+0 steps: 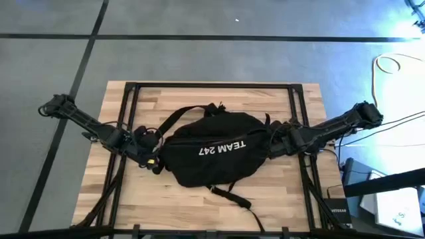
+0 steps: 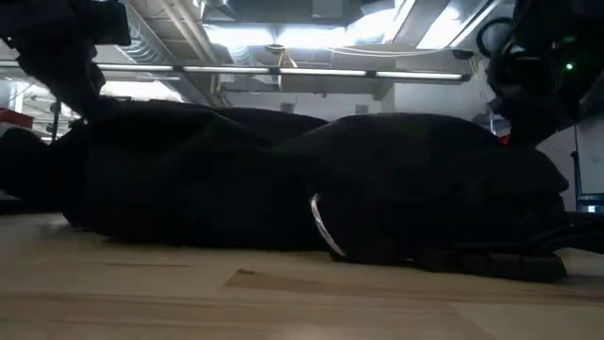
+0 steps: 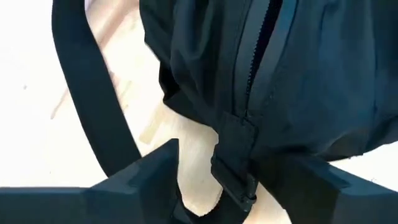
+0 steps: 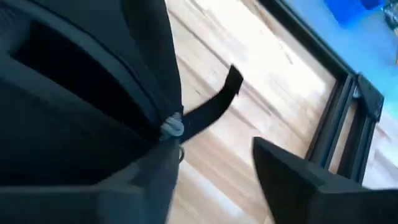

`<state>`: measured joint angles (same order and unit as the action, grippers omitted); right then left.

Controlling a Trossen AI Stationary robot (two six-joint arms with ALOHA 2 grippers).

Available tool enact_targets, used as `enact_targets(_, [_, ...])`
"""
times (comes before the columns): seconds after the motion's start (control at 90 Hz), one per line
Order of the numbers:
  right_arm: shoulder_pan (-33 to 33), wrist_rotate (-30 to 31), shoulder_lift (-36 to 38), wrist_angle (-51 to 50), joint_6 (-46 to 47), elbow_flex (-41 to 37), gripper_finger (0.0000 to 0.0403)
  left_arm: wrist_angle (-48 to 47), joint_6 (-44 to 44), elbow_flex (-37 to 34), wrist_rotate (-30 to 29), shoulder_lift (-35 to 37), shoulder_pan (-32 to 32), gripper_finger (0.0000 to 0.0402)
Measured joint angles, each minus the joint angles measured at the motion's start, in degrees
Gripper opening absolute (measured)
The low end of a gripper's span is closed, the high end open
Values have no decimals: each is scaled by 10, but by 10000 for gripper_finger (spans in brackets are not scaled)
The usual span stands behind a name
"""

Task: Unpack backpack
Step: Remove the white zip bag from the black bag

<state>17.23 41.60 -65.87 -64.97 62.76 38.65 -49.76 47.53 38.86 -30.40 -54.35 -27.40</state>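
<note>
My left gripper (image 3: 233, 186) straddles the zipper end tab (image 3: 239, 158) at the backpack (image 1: 212, 151)'s nine o'clock end, mid-table; my right gripper (image 4: 214, 171), fingers spread, is at the zipper pull (image 4: 173, 127) at three o'clock, the zipper already open.

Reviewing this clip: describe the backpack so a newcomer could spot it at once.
On the wooden table, look at the middle, between the two dark arms. The backpack lies there flat: a black fabric bag with loose straps, the only thing bearing white "TEAM 247" lettering.
</note>
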Motion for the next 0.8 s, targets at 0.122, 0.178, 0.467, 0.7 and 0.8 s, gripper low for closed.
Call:
enact_targets(0.122, [0,9,0,0,-3,15,279,18,-25,11,-15,0,0,246])
enact_targets(0.178, [0,9,0,0,-9,20,304,39,-44,14,-21,0,0,249])
enact_targets(0.467, [0,3,0,4,-32,61,376,174,-151,17,-25,0,0,251])
enact_targets(0.7, [0,-28,0,45,-90,114,381,210,-191,17,-35,0,0,251])
enact_targets(0.8, [0,-28,0,128,-157,123,381,210,-191,17,-40,0,0,251])
